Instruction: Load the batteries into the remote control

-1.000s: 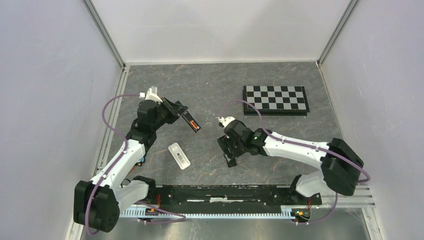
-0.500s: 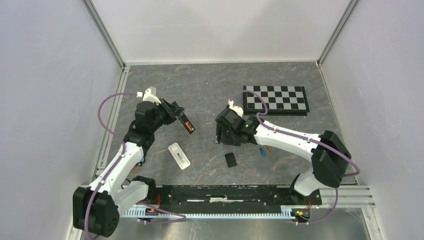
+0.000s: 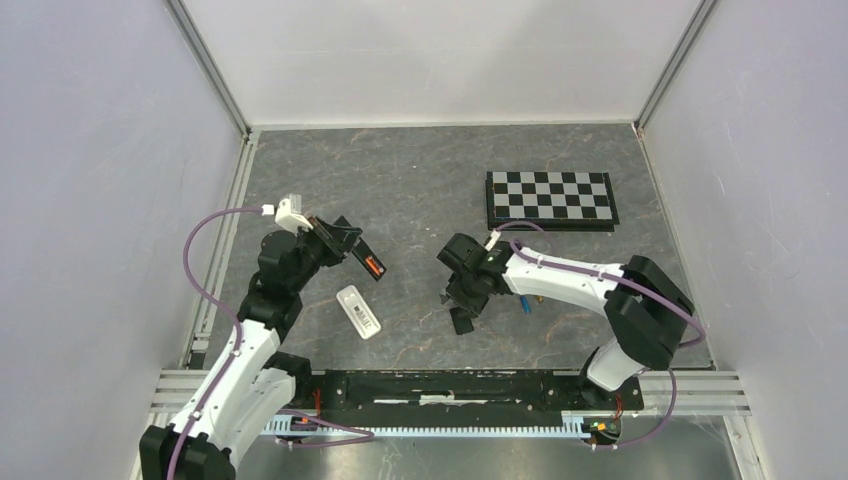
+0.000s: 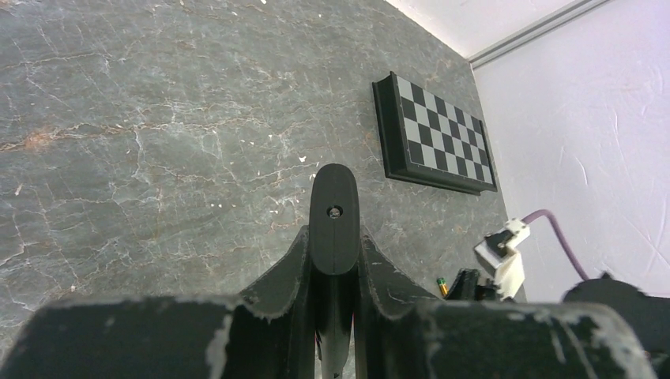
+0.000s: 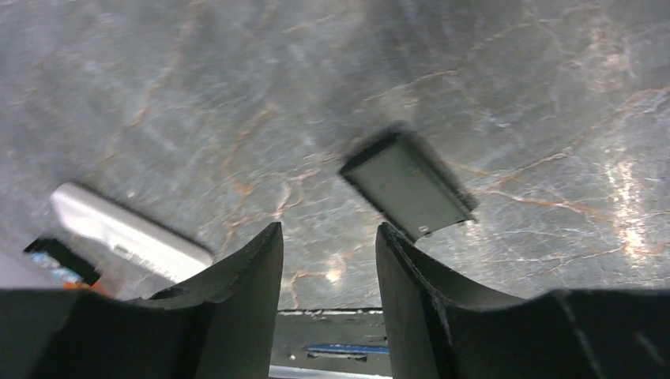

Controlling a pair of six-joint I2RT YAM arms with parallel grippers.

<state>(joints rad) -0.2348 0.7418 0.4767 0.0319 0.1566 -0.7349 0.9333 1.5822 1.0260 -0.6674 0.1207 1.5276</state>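
looks early in the job, with most of the loading left. can make out the black remote point(image 3: 368, 262) pinched tight in the left gripper point(image 3: 348, 240), lifted off the desk point(image 3: 420, 180) at centre left of the overhead view and tilted with its back showing. shows an orange speck point(image 3: 375, 266) in that back, perhaps the orange battery already seated, though too small to tell for sure. lying flat at lower centre, a small black cover point(image 5: 407, 187), likely the battery door, so counts that step as done. hovering right over it, the right gripper point(image 5: 328, 237), fingers partly spread and pinching nothing. just right of that gripper, close against the right arm, finds the blue battery point(image 3: 524, 303) loose on the desk, not yet picked up. in the left wrist view, glimpses a yellowish-tipped cylinder point(image 4: 441, 284) at lower right, probably another battery, also unloaded. between the two arms, a white flat piece point(image 3: 359, 311) with a label, resting on the desk and untouched. at upper right, a chessboard point(image 3: 550, 200), well apart from the work. left to do, by this reading: fetch the loose batteries, seat them in the held remote, then likely refit the cover.
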